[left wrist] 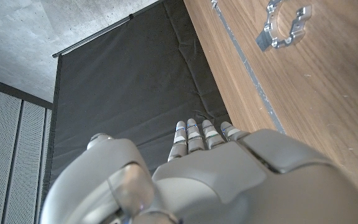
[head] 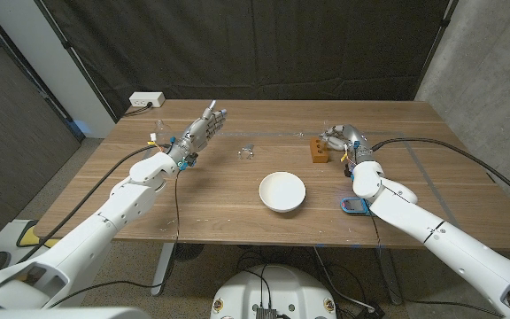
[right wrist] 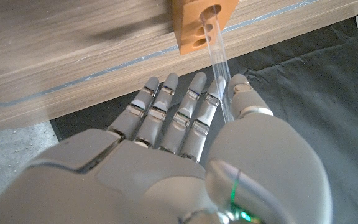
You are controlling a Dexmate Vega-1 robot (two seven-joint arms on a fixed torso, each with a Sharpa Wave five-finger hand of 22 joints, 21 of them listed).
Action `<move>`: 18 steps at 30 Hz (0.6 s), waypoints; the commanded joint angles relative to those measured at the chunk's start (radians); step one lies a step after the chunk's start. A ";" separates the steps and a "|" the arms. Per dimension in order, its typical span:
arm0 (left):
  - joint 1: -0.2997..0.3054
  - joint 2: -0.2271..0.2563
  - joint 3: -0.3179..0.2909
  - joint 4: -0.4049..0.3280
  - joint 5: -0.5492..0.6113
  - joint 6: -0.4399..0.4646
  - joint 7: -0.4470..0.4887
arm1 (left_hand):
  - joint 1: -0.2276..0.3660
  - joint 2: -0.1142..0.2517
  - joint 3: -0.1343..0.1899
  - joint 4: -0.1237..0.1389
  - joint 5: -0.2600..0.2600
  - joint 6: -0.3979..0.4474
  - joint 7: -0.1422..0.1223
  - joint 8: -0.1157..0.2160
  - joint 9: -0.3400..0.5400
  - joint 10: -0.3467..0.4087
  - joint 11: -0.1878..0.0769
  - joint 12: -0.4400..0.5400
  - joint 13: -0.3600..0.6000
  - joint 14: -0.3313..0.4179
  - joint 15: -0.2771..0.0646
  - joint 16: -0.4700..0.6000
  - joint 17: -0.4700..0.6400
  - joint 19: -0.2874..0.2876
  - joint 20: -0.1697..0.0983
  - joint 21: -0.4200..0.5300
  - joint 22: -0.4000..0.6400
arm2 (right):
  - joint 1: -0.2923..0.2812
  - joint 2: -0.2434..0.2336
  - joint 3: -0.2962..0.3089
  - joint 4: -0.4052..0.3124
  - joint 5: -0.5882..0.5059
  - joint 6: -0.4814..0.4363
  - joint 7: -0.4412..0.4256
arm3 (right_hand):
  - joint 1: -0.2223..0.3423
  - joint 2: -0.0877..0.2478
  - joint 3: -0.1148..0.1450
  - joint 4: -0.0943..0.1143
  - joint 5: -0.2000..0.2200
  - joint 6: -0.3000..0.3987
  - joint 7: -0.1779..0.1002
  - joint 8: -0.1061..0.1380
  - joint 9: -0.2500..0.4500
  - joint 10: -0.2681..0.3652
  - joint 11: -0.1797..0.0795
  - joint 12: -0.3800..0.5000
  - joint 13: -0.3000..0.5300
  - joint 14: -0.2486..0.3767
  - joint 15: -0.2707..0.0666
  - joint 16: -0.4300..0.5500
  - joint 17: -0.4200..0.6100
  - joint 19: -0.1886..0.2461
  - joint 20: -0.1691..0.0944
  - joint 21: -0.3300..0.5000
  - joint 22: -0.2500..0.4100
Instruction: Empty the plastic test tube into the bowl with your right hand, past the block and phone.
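Meanwhile the right robot hand (right wrist: 185, 155) pinches the test tube (right wrist: 217, 53) seated in the block (right wrist: 202, 22); left robot hand (head: 197, 133) open.

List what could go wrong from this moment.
1. The clear plastic test tube sits in the wooden block, touching the right robot hand; lifting it askew could tip the block.
2. The blue phone lies beside the forearm near the white bowl; the swing could bump it.
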 commanded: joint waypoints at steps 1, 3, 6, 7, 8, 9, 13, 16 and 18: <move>-0.011 -0.010 0.006 0.016 0.000 -0.005 -0.011 | 0.003 0.002 -0.009 -0.002 -0.002 0.006 0.000 -0.001 0.005 0.005 -0.001 -0.003 0.002 0.003 0.002 0.005 0.004 -0.008 0.004 0.007 0.002 | -0.006 -0.017 -0.007 -0.013 0.001 -0.005 0.013 | -0.017 -0.023 0.007 0.015 0.002 -0.041 0.006 -0.025 0.002 -0.016 0.001 -0.003 0.003 -0.008 -0.069 -0.003 -0.001 0.002 0.008 -0.001 0.003; -0.012 -0.011 0.007 0.017 0.000 -0.005 -0.012 | 0.003 0.002 -0.009 -0.002 -0.002 0.006 0.000 -0.001 0.005 0.005 0.001 -0.002 0.002 0.003 0.002 0.005 0.004 -0.008 0.005 0.007 0.002 | -0.007 -0.019 -0.007 -0.017 -0.001 -0.012 0.013 | -0.027 -0.029 0.004 0.017 0.001 -0.063 0.010 -0.035 0.003 -0.020 0.000 -0.004 0.003 -0.009 -0.067 -0.002 -0.001 -0.001 0.012 -0.002 0.003; -0.012 -0.012 0.008 0.018 0.000 -0.003 -0.012 | 0.003 0.003 -0.010 -0.002 -0.002 0.006 -0.001 -0.002 0.005 0.005 0.000 -0.002 0.002 0.003 0.002 0.004 0.004 -0.008 0.005 0.007 0.002 | -0.010 -0.020 -0.005 -0.020 0.005 -0.016 0.015 | -0.040 -0.035 0.001 0.020 -0.001 -0.096 0.017 -0.050 0.004 -0.032 0.000 -0.006 0.004 -0.013 -0.064 -0.001 -0.001 -0.006 0.017 -0.003 0.003; -0.012 -0.012 0.008 0.018 -0.001 -0.002 -0.012 | 0.003 0.003 -0.010 -0.002 -0.002 0.005 0.000 -0.002 0.005 0.005 0.000 -0.002 0.002 0.003 0.002 0.005 0.004 -0.009 0.006 0.007 0.002 | -0.011 -0.021 -0.004 -0.020 0.007 -0.020 0.017 | -0.044 -0.036 0.000 0.022 -0.001 -0.101 0.018 -0.053 0.004 -0.034 0.000 -0.006 0.004 -0.015 -0.061 -0.002 -0.001 -0.007 0.019 -0.004 0.003; -0.012 -0.012 0.008 0.018 0.000 -0.002 -0.012 | 0.003 0.003 -0.010 -0.002 -0.002 0.006 -0.001 -0.002 0.005 0.004 0.000 -0.003 0.002 0.003 0.002 0.004 0.004 -0.009 0.006 0.007 0.002 | -0.011 -0.022 -0.004 -0.019 0.009 -0.018 0.020 | -0.055 -0.039 -0.003 0.025 -0.003 -0.126 0.019 -0.065 0.005 -0.047 0.002 -0.010 0.004 -0.021 -0.056 -0.003 -0.002 -0.009 0.022 -0.004 0.003; -0.013 -0.012 0.008 0.019 0.000 -0.002 -0.012 | 0.004 0.003 -0.010 -0.002 -0.002 0.006 -0.001 -0.002 0.005 0.005 0.000 -0.003 0.002 0.003 0.001 0.004 0.004 -0.009 0.007 0.007 0.002 | -0.011 -0.022 -0.003 -0.020 0.011 -0.022 0.021 | -0.057 -0.041 -0.003 0.025 -0.003 -0.135 0.019 -0.069 0.005 -0.051 0.005 -0.011 0.004 -0.026 -0.055 -0.005 -0.002 -0.010 0.023 -0.004 0.003; -0.014 -0.012 0.009 0.018 0.002 -0.001 -0.011 | 0.004 0.004 -0.011 -0.002 -0.002 0.007 -0.002 -0.001 0.005 0.006 -0.002 -0.002 0.002 0.003 0.002 0.004 0.004 -0.008 0.008 0.008 0.002 | -0.013 -0.026 -0.004 -0.021 0.013 -0.024 0.025 | -0.072 -0.047 -0.006 0.027 -0.004 -0.167 0.020 -0.086 0.007 -0.067 0.008 -0.013 0.004 -0.038 -0.047 -0.007 -0.004 -0.016 0.030 -0.006 0.003; -0.016 -0.012 0.010 0.017 0.003 0.001 -0.011 | 0.004 0.004 -0.011 -0.002 -0.002 0.007 -0.002 -0.001 0.005 0.005 -0.003 -0.003 0.002 0.003 0.000 0.004 0.004 -0.008 0.010 0.008 0.002 | -0.011 -0.033 -0.008 -0.024 0.011 -0.028 0.033 | -0.087 -0.054 -0.009 0.029 -0.005 -0.197 0.024 -0.103 0.007 -0.100 0.023 -0.022 0.004 -0.062 -0.039 -0.013 -0.006 -0.024 0.037 -0.008 0.003; -0.017 -0.011 0.011 0.016 0.004 0.002 -0.011 | 0.005 0.004 -0.012 -0.002 -0.002 0.007 -0.003 -0.001 0.005 0.006 -0.005 -0.002 0.002 0.003 0.000 0.004 0.004 -0.007 0.009 0.008 0.002 | -0.010 -0.036 -0.011 -0.027 0.011 -0.036 0.038 | -0.093 -0.056 -0.010 0.030 -0.005 -0.215 0.030 -0.113 0.007 -0.126 0.031 -0.029 0.004 -0.090 -0.033 -0.019 -0.006 -0.035 0.046 -0.011 0.003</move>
